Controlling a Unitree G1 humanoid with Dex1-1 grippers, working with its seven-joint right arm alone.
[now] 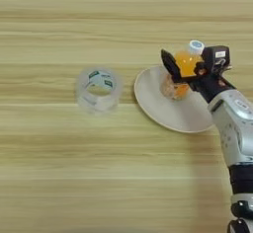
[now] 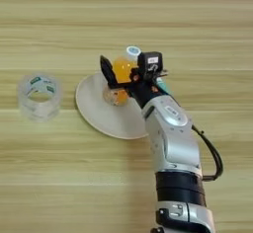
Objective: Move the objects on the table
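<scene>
A small clear bottle of orange drink [image 1: 185,61] with a white cap [image 1: 196,45] leans over the far edge of a round beige plate [image 1: 173,114], cap pointing away from me. My right gripper [image 1: 191,65] is open around the bottle, one black finger [image 1: 169,64] on its left side and the other on its right. The bottle's lower end lies over the plate; I cannot tell whether it touches. In the right eye view the same bottle [image 2: 121,69] sits in the open gripper [image 2: 127,70], and a bit of teal [image 2: 163,85] peeks out beside the wrist.
A clear roll with a teal-and-white label [image 1: 99,89] stands on the table [image 1: 59,177] to the left of the plate, a short gap between them. My silver forearm [image 2: 170,128] comes up from the bottom edge and covers the plate's right rim.
</scene>
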